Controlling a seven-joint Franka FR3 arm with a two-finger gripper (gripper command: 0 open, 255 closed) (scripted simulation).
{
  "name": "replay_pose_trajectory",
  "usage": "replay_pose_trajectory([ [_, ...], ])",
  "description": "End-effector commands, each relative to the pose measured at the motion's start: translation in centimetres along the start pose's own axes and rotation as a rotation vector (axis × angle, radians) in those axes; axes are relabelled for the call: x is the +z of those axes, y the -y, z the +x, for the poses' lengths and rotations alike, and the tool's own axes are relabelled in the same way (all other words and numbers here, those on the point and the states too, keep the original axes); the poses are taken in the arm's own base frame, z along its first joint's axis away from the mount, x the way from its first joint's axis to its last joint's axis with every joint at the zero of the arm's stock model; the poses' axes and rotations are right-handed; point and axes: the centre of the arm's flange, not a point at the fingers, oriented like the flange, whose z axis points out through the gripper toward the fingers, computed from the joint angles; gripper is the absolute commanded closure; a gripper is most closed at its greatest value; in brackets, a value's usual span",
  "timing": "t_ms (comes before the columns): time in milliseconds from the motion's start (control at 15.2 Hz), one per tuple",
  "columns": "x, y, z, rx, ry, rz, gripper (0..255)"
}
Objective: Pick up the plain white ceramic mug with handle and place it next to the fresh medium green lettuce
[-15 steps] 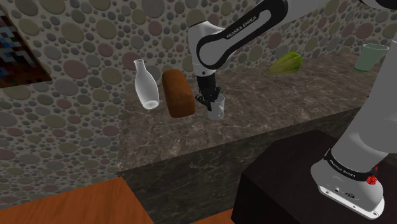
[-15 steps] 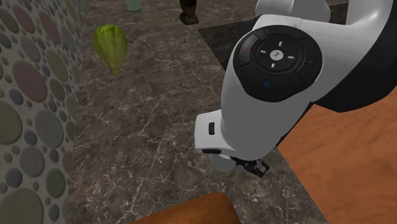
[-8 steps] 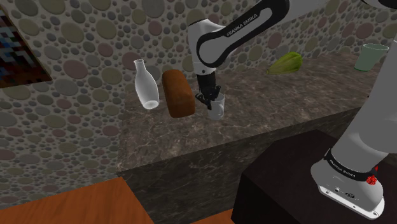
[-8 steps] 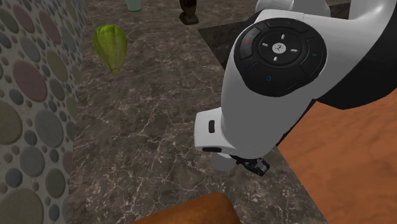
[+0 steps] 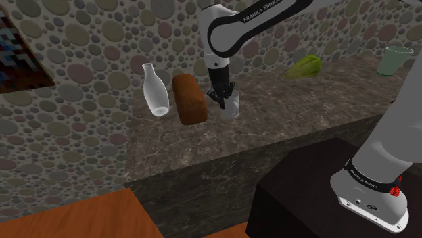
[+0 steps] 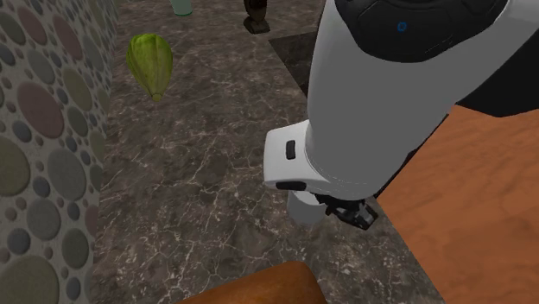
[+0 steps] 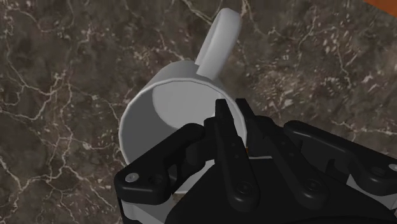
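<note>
The white mug (image 7: 167, 114) with its handle (image 7: 219, 39) hangs just above the dark marble counter (image 5: 284, 101). My gripper (image 7: 230, 118) is shut on the mug's rim, one finger inside and one outside. In the shoulder view the mug (image 5: 231, 108) is under the gripper (image 5: 222, 99), beside the brown loaf. The green lettuce (image 5: 303, 66) lies far off toward the shoulder view's right, against the pebbled wall. In the second exterior view the mug's base (image 6: 302, 208) peeks out under the white wrist, and the lettuce (image 6: 150, 62) lies at the upper left.
A brown bread loaf (image 5: 189, 99) and a clear glass bottle (image 5: 155, 89) stand close to the mug on the shoulder view's left. A pale green cup (image 5: 394, 59) sits at the counter's far right. The counter's front edge drops to an orange floor (image 6: 484, 216).
The arm has risen and the mug has come up a little off the counter, still clasped by its rim.
</note>
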Motion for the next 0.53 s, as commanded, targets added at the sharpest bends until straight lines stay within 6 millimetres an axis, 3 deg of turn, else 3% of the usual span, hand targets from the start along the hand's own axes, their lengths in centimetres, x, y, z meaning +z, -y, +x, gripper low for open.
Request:
replay_pose_trajectory([
  [0, -1.0, -0.1, -0.2, 0.000, 0.000, 0.000, 255],
  [462, -4.6, -0.2, -0.8, 0.000, 0.000, 0.000, 255],
])
